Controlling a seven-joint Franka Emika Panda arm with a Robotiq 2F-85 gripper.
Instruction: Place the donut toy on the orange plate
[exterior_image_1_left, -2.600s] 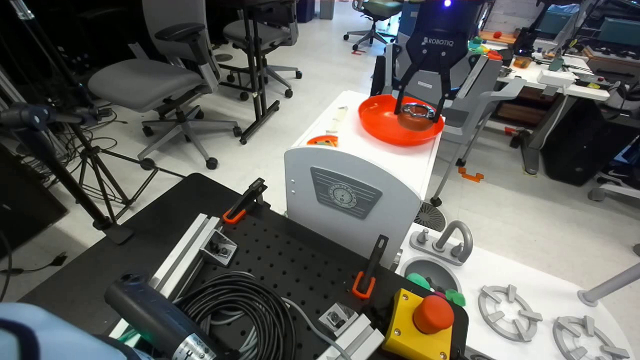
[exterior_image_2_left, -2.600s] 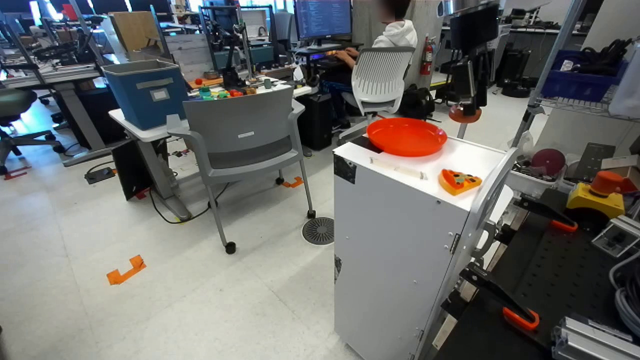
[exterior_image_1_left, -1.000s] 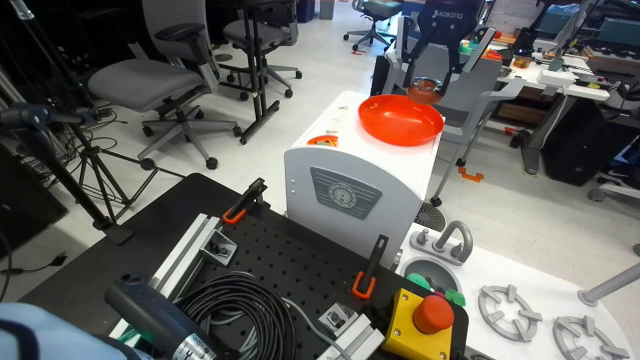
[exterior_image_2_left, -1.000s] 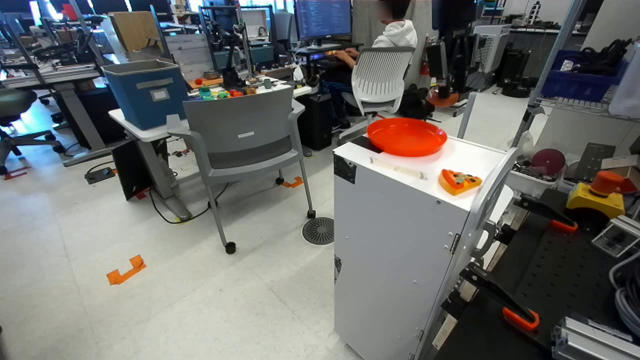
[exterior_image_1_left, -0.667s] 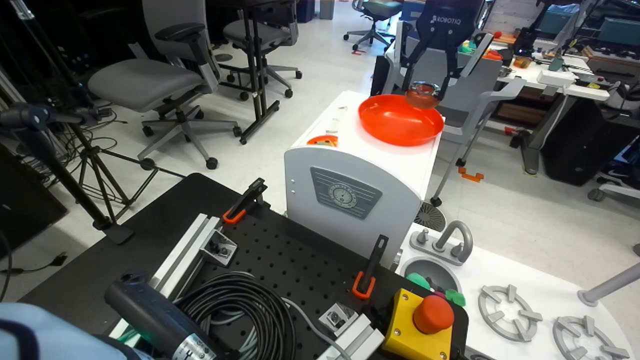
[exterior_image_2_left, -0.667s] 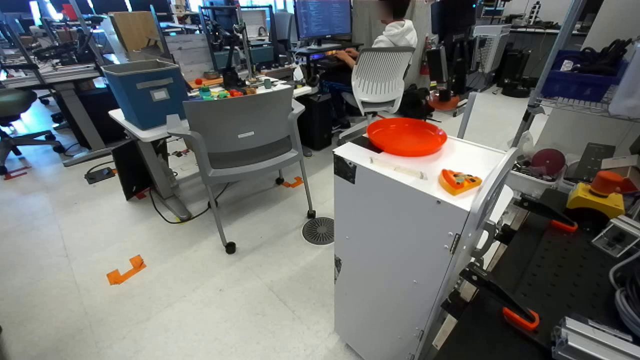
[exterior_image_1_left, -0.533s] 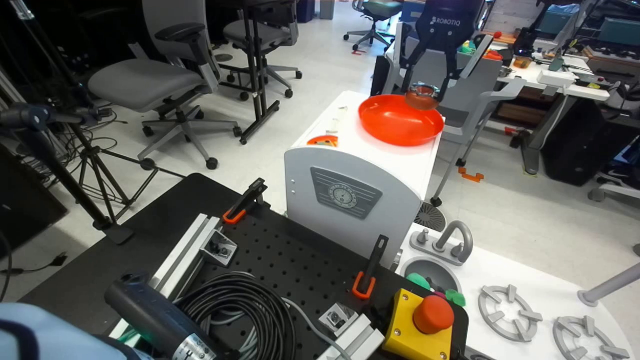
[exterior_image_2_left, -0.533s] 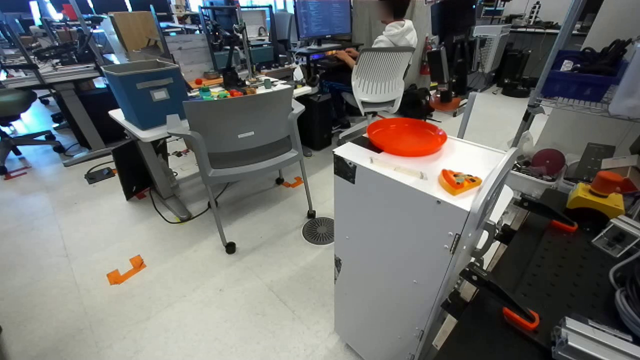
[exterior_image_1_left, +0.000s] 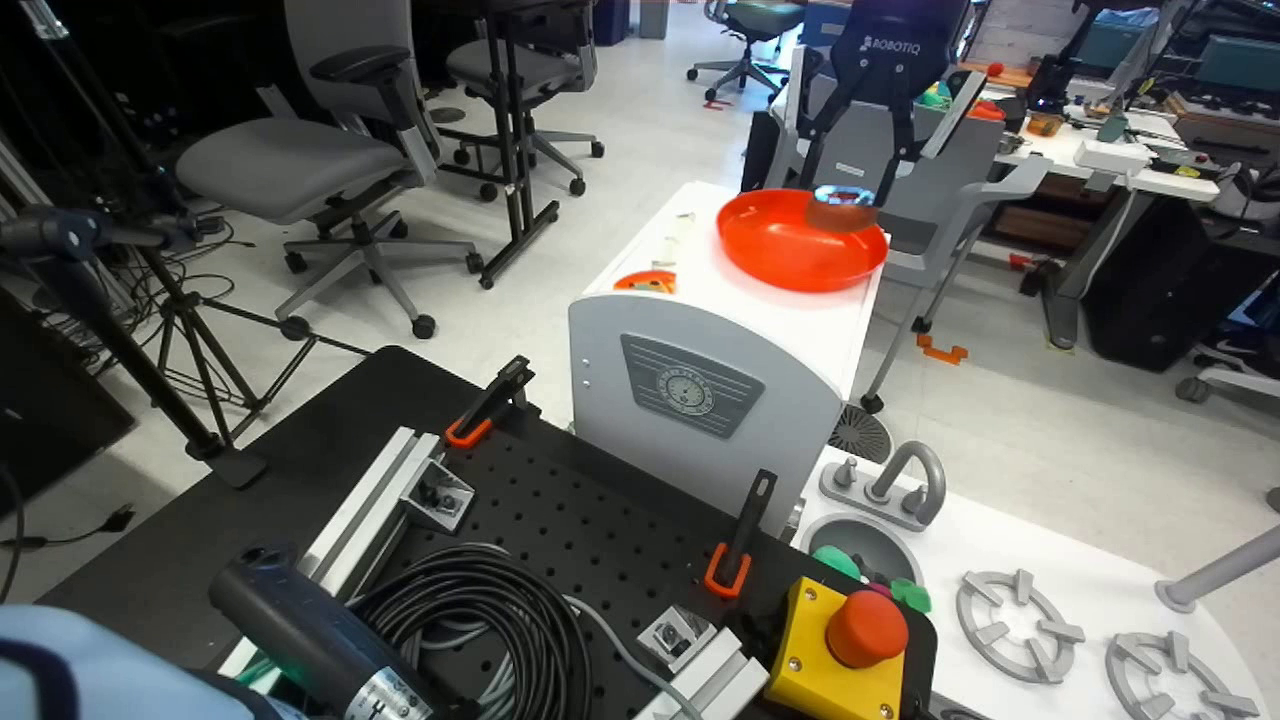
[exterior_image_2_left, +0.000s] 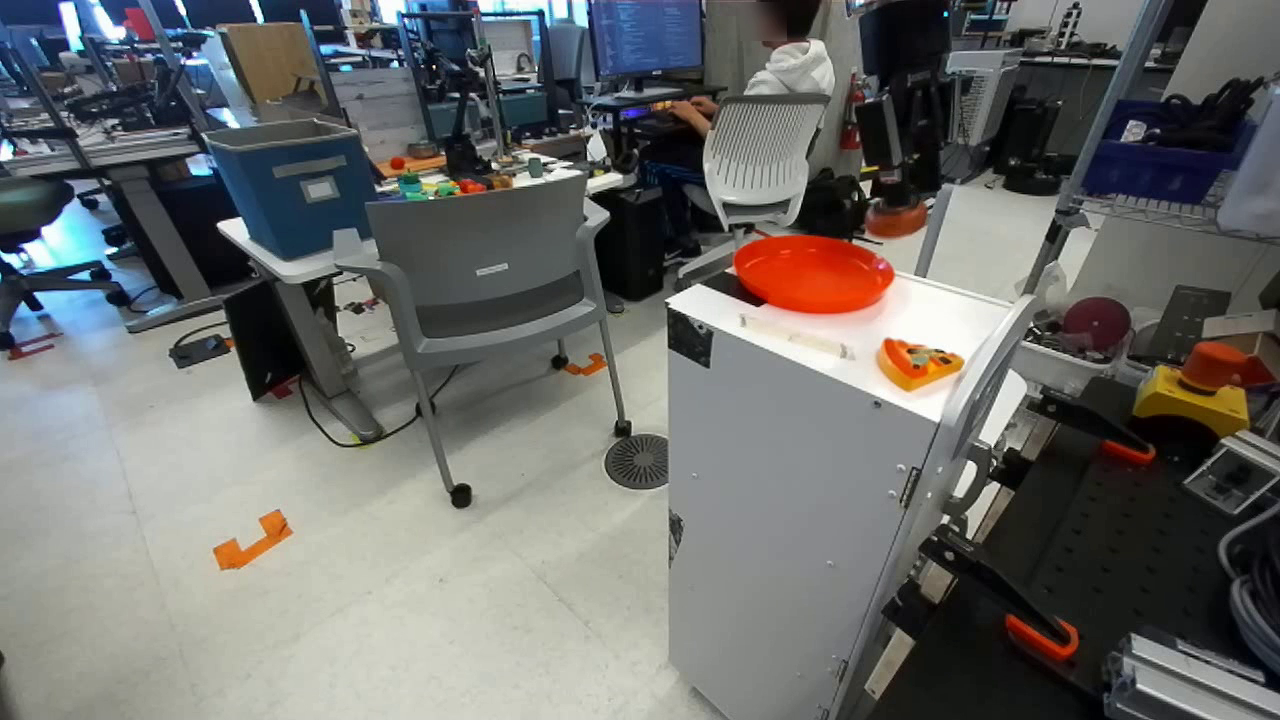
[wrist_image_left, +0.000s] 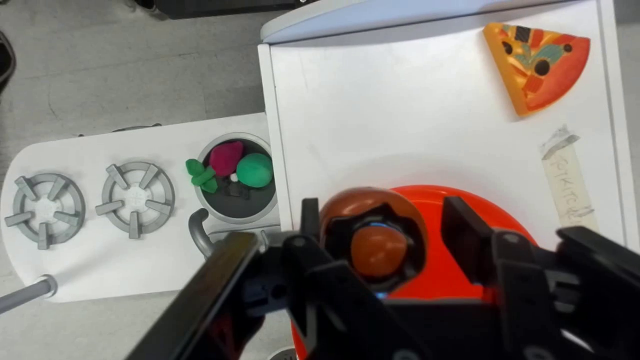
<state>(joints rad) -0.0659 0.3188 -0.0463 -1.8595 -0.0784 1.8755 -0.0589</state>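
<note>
The orange plate (exterior_image_1_left: 800, 255) lies on the white toy counter; it also shows in an exterior view (exterior_image_2_left: 813, 273) and in the wrist view (wrist_image_left: 450, 265). The brown donut toy (exterior_image_1_left: 842, 216) has a dark, shiny top. In an exterior view (exterior_image_2_left: 896, 221) it hangs in the air apart from the plate, just under the fingertips. In the wrist view it (wrist_image_left: 374, 200) sits between the fingers, over the plate's edge area. My gripper (exterior_image_1_left: 846, 194) is open; in the wrist view (wrist_image_left: 382, 225) a clear gap separates the donut from the right finger. Contact with the left finger cannot be told.
A pizza slice toy (exterior_image_2_left: 918, 362) lies on the counter near the grey curved panel (exterior_image_1_left: 700, 390). A toy sink (wrist_image_left: 235, 200) with several soft toys stands beside the counter, lower. A grey chair (exterior_image_2_left: 490, 270) stands close by. A yellow stop box (exterior_image_1_left: 840, 650) is on the black bench.
Since 2.6 s ago my gripper has moved up and back across the plate with the donut. In the last half second the fingers opened and the donut dropped lower relative to them.
</note>
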